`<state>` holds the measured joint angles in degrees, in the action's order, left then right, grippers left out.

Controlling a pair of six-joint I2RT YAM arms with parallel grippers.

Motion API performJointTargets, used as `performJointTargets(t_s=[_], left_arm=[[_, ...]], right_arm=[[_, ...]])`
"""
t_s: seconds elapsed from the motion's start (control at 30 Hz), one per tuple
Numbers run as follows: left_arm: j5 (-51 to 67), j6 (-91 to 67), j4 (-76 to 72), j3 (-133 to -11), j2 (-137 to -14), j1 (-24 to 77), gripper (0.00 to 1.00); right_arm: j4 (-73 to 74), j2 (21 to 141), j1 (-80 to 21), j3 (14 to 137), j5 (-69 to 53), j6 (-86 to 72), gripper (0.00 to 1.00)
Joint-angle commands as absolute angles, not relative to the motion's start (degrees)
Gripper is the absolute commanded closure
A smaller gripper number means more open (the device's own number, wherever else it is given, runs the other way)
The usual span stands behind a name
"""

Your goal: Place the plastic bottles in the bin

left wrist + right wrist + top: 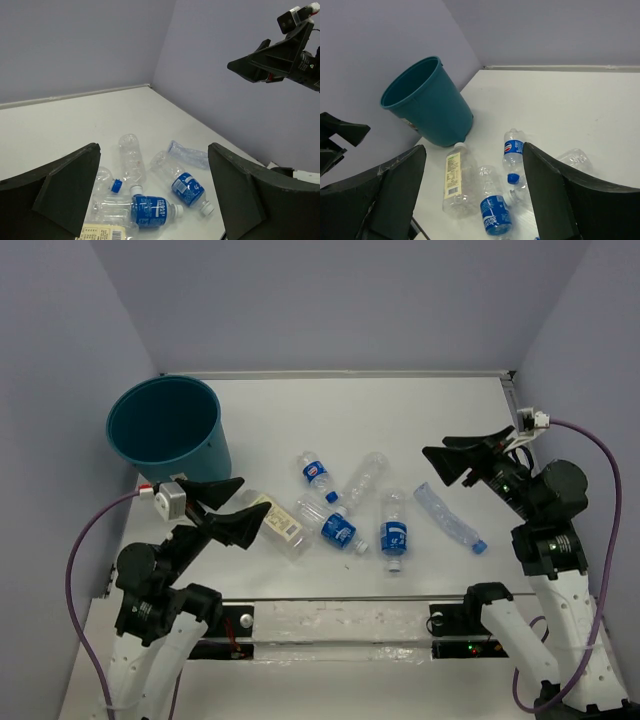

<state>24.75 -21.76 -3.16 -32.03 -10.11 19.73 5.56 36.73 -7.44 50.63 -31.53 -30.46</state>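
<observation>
Left tool (pixel 254 499), spread and empty, is my nearer one to the cream-labelled clear plastic bottle (pixel 285 525), which lies diagonally from its tips toward lower right.

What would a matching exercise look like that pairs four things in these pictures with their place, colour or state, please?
Things:
1. bin
2. cream-labelled bottle
3. crushed bottle
4. right hand

Descriptions:
A. lying just beyond the left hand
B. teal, upright at the far left
C. open, holding nothing
D. blue-capped, lying at the right end of the group

Pairs: 1-B, 2-A, 3-D, 4-C
</observation>
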Motion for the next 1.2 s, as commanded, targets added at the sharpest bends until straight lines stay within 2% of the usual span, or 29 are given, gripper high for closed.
performJointTargets(t_s=[0.0, 0.23, 0.4, 0.57, 0.7, 0.8, 1.03, 1.17], left_arm=[[24.0, -24.3, -3.0, -34.4, -12.0, 19.3, 0.01], [20.6, -27.0, 5.2, -40.6, -16.5, 19.7, 0.01], [12.9, -29.0, 17.7, -43.9, -20.7, 19.7, 0.01], [5.8, -28.5, 28.6, -47.5, -25.3, 19.7, 0.18], [4.5, -29.9, 30.9, -44.8, -28.7, 19.8, 0.23], [3.2, -30.5, 31.5, -42.9, -31.5, 19.8, 0.23], [-9.2, -34.5, 32.0, -42.7, -37.9, 23.3, 0.22], [-19.5, -39.6, 32.5, -44.7, -47.3, 34.0, 0.13]], right_arm=[[5.1, 35.5, -7.0, 53.0, -31.6, -30.2, 0.17], [7.9, 37.4, -7.0, 52.0, -29.4, -28.5, 0.17], [9.9, 41.3, -7.0, 51.8, -25.8, -26.4, 0.17], [10.4, 45.4, -7.0, 51.1, -24.6, -25.8, 0.15], [10.4, 46.5, -7.0, 49.7, -21.5, -25.3, 0.14], [11.5, 47.3, -8.2, 49.4, -20.2, -24.4, 0.13], [12.3, 48.2, -9.8, 48.0, -18.0, -22.2, 0.12], [10.6, 48.3, -11.1, 46.5, -18.5, -22.3, 0.11]])
